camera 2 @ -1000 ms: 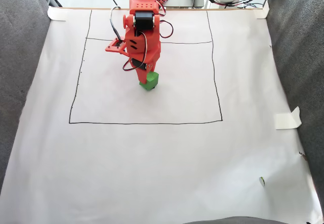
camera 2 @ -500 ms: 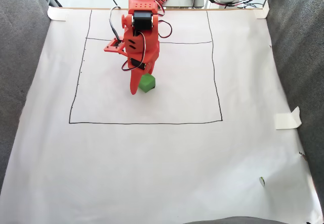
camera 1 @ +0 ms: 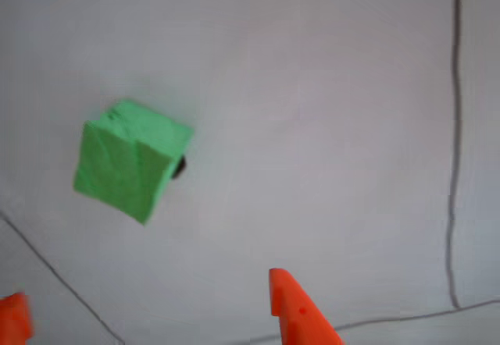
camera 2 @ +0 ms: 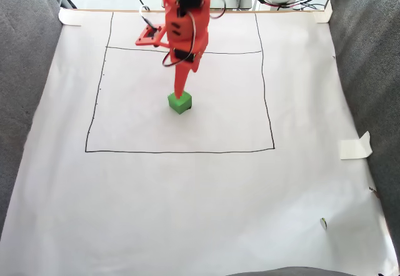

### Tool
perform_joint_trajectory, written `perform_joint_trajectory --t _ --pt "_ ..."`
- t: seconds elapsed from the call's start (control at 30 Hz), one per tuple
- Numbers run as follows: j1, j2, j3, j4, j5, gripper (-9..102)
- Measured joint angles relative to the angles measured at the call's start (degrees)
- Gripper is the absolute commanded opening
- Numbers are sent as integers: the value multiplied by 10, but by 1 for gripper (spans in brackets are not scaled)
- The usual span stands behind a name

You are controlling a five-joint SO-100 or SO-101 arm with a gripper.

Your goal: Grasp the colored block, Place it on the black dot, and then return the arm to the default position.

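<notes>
- The bright green foam-like cube (camera 1: pixel 129 160) with scuffed faces rests on the white paper-covered desk (camera 2: pixel 200 201), ahead of the orange plastic end effector (camera 1: pixel 148 314) and free of it.
- In the other view a sliver of the small black dot (camera 1: pixel 179 167) shows at the cube's edge nearest the right finger; most of the dot looks covered, so placement reads as done.
- The end effector is released: its two pointed orange fingers (camera 1: pixel 297 310) stand well apart with nothing between them, the cube beyond their tips.
- In the fixed view the end effector (camera 2: pixel 180 93) hangs just above and behind the cube (camera 2: pixel 180 103), inside the thin drawn rectangle (camera 2: pixel 273 132).
- The step in hand looks like the retreat to the default pose. To do it well, lift straight up and back, fingers kept spread, so neither tip drags the light foam off its mark.
- No brand, label or readable writing appears anywhere.
</notes>
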Motion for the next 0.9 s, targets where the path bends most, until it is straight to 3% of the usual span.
perform_joint_trajectory --t 0.23,0.3,0.77,0.9 --pt "0 205 149 -13 -25 17" --pt "11 258 179 -19 -28 0" --pt "16 769 678 -171 -93 0" --pt "17 916 793 -177 -114 0"
